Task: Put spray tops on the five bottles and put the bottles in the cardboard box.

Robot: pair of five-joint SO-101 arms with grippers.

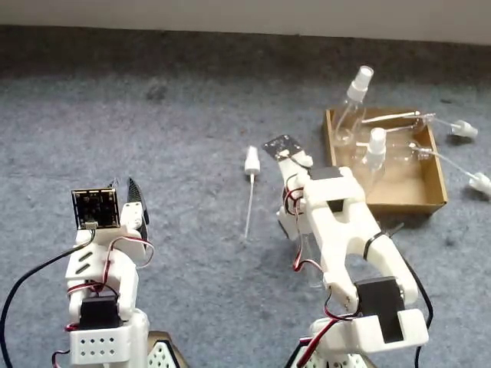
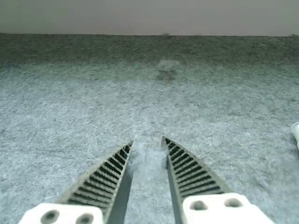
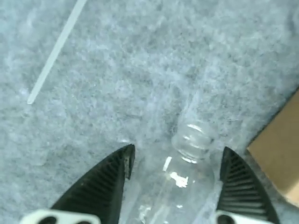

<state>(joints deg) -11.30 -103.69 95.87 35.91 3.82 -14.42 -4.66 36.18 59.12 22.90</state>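
Two clear plastic bottles with white spray tops [image 1: 354, 100] [image 1: 374, 153] already stand in the shallow brown cardboard box [image 1: 406, 205] toward the far right corner of the grey felt-covered table [image 1: 153, 138]. The step in hand is judged to be the pickup of a further bottle. The right gripper [image 3: 177, 151] hangs wide open over an uncapped clear plastic bottle [image 3: 184, 158], one black jaw on each side and neither visibly touching it. This bottle is just beside the box's near left corner. It appears to lie on the table with its long axis running from near edge to far edge and its open neck toward the far edge. A loose white spray top with a long thin dip tube [image 1: 252, 161] lies near mid-table between the arms, head toward the far edge and tube trailing toward the near edge. Two more white spray tops [image 1: 464, 129] [image 1: 481, 182] rest by the box's right side. The left gripper [image 2: 147, 142] is empty, jaws narrowly parted, above the left part of the table. The next move likely calls for closing on the bottle's body, raising its neck, and having the left arm fetch the loose top.
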